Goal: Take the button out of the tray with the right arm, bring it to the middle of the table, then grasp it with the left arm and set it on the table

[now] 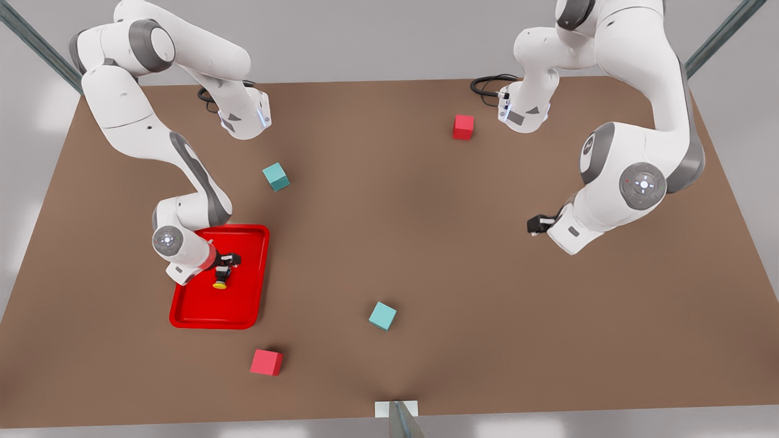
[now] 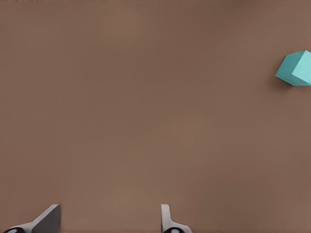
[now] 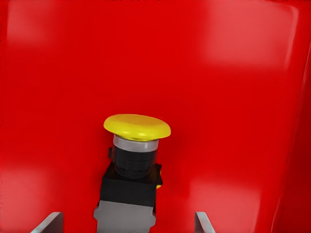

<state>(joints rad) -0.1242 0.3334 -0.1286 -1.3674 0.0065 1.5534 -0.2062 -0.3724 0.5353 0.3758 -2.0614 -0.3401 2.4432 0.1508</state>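
Inside the tray (image 1: 243, 307), on the front view's left part of the table (image 1: 426, 255), sits the button (image 1: 220, 279): a round yellow cap on a silvery collar, then a black barrel and a black-grey block with a small yellow spot at its side. It lies on its side on the red floor of the tray, so its long axis runs flat along that floor. In the front view the cap end faces the near edge of the table and the body end faces back toward the right gripper (image 1: 226, 263). That gripper hangs low over the tray just behind the button, its fingers spread wide with the button's body between them, and neither fingertip (image 3: 48, 224) touches it.

Across the table, at the front view's right, the left arm waits with the left gripper (image 1: 535, 224) above bare tabletop, its fingers held apart and holding nothing. A teal cube (image 2: 296, 68) lies well off from it.
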